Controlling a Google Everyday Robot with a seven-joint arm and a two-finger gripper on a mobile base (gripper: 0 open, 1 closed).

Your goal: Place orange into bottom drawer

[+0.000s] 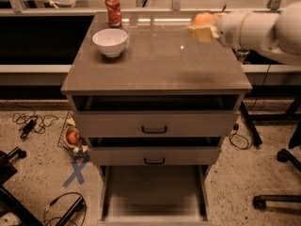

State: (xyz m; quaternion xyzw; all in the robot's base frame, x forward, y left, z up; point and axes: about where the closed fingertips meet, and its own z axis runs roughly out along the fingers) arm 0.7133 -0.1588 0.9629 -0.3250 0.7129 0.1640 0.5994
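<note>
On the smooth grey-brown cabinet top [160, 67], a white bowl [110, 41] is set near the left rear, and a red can [113, 11] is stood upright just behind it. Above the right rear of that top, the gripper [200, 28] is held clear of the surface, and the orange [203, 18] is clasped between its tan fingers [197, 33]. Below, the top drawer [154, 125] and the middle drawer [154, 157] are shown with dark handles, and a dark gap is seen above each front. The bottom drawer [155, 192] is pulled far out, with its flat floor laid bare. To the cabinet's left, a wire basket [63, 135] with a reddish fruit [73, 137] is placed on the speckled floor [37, 164], near a blue tape cross [76, 172] and loose cables [29, 124]. The can's label cannot be read.
</note>
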